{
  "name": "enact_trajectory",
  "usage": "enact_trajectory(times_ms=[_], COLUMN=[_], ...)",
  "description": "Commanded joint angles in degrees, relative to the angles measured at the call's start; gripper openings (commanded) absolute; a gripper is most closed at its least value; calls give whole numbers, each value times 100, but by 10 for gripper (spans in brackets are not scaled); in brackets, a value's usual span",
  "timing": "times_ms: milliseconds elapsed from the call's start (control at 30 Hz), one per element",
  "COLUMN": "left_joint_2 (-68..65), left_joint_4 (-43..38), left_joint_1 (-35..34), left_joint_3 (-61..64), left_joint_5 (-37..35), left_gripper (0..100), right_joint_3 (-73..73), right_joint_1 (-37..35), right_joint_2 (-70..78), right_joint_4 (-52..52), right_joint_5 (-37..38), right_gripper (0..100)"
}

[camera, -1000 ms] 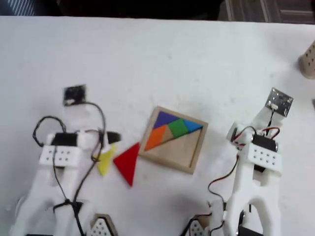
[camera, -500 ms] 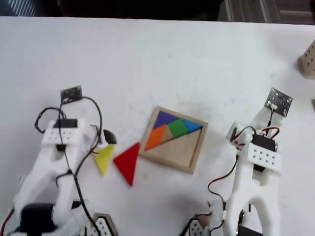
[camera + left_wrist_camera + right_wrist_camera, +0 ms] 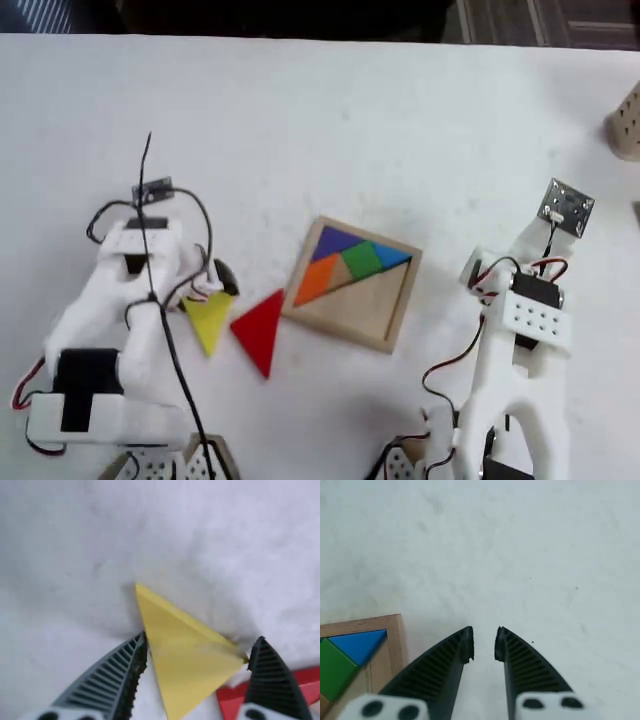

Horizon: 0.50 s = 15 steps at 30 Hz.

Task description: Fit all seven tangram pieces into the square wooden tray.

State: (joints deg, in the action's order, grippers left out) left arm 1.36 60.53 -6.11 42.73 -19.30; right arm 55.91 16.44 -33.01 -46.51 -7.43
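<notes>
The square wooden tray (image 3: pixel 342 334) lies at the table's middle, holding purple (image 3: pixel 335 241), blue (image 3: pixel 392 256), green (image 3: pixel 360 260) and orange (image 3: pixel 318 281) pieces along its far side. Its near half is bare wood. A red triangle (image 3: pixel 260 328) lies just left of the tray, with a yellow triangle (image 3: pixel 208 320) beside it. My left gripper (image 3: pixel 210 288) is shut on the yellow triangle (image 3: pixel 190 660), one finger on each side; the red triangle (image 3: pixel 231 706) peeks in behind. My right gripper (image 3: pixel 483 642) hangs slightly open and empty right of the tray (image 3: pixel 395 640), near its blue piece (image 3: pixel 357 642).
A beige perforated object (image 3: pixel 628 120) stands at the far right edge. Dark floor lies beyond the table's far edge. The left arm's black cable (image 3: pixel 170 340) trails over its body. White table stretches wide behind the tray and between the arms.
The left arm's body has swung up and toward the tray while its gripper stayed at the yellow triangle, which shifted slightly left. The right arm has not moved.
</notes>
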Motion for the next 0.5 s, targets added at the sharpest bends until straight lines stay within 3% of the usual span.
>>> enact_trajectory(times_ms=[0, 233, 467], left_joint_2=[-40, -66, -66], left_joint_4=[79, 53, 79], left_joint_1=[-22, -4, 224], left_joint_3=[-308, -325, -290], left_joint_5=[-62, 255, 316], left_gripper=[319, 144, 190], right_joint_3=[-26, -26, -18], right_joint_1=[-57, -57, -57], right_joint_2=[-136, -136, -136], right_joint_4=[84, 75, 75], right_joint_5=[53, 53, 53], right_gripper=[83, 82, 82])
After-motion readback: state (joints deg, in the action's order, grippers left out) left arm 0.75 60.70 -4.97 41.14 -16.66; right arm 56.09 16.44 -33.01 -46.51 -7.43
